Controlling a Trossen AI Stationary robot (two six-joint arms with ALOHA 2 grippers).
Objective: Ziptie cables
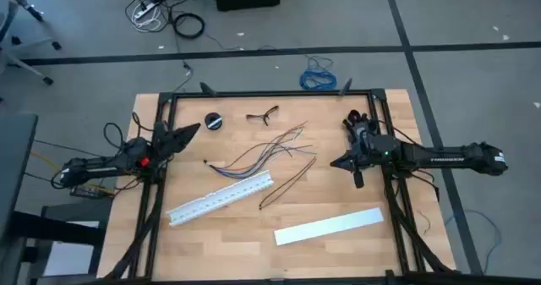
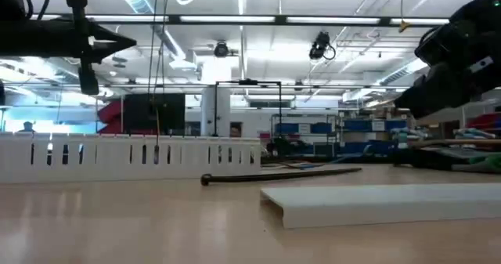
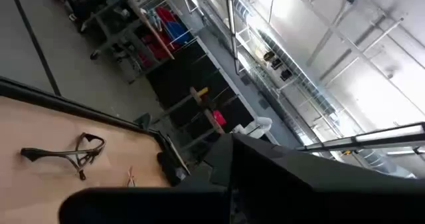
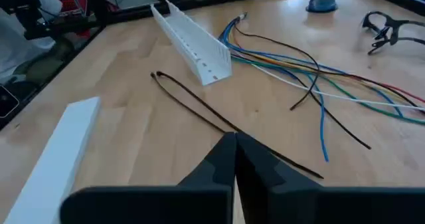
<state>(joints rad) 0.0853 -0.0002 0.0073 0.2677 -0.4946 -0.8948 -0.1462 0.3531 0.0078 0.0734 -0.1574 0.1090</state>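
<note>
Right gripper, its fingers pressed together and holding nothing, hovers just beyond the far end of the cables from the white slotted strip; left gripper waits near the strip's other side, and I cannot tell whether it is apart or together; the cables lie loose and fanned out on the tabletop beside the strip, with a long dark ziptie lying unlooped next to them; judging from this, bundling and tying are all left to do.

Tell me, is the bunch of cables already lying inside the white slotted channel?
No. In the right wrist view the cables lie loose on the wooden table, fanned out beside the white slotted channel, which looks empty.
</note>
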